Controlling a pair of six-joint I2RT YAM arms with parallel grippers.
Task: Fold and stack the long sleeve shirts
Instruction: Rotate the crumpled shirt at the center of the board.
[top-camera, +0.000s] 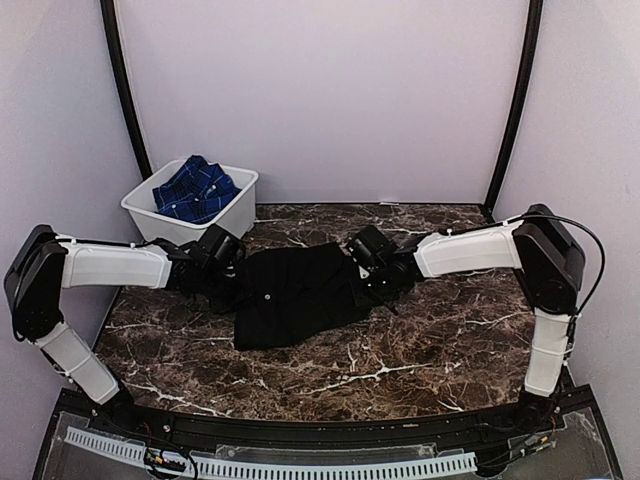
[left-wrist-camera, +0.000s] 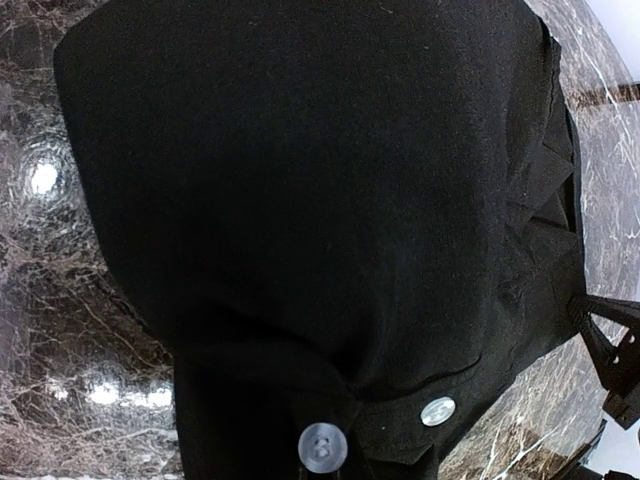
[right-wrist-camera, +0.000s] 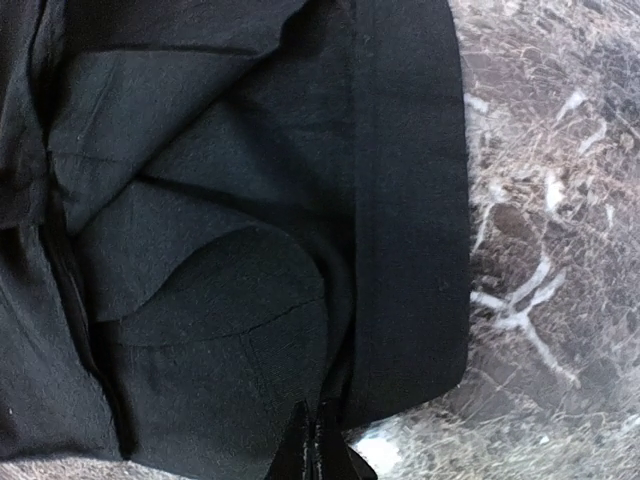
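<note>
Top external view: where does the garment sit?
— The plain black button-up shirt of soft cloth lies partly folded at the middle of the frame, on the dark marble table. My left gripper is at its left edge and my right gripper at its right.
— Are they holding it?
— My right fingertips are pressed together on the folded hem, at the bottom of the right wrist view. My left jaws are closed too. Cloth drapes over them in the left wrist view, so I judge a pinch rather than see one.
— Which step is this?
— Mid-fold, I think. The next move calls for opening both grippers to let go of the edges, without dragging the pile.
— Anything unclear?
— The sleeves are lost in the black folds. The dark blue checked shirt sits crumpled in the white plastic tub at upper left.
</note>
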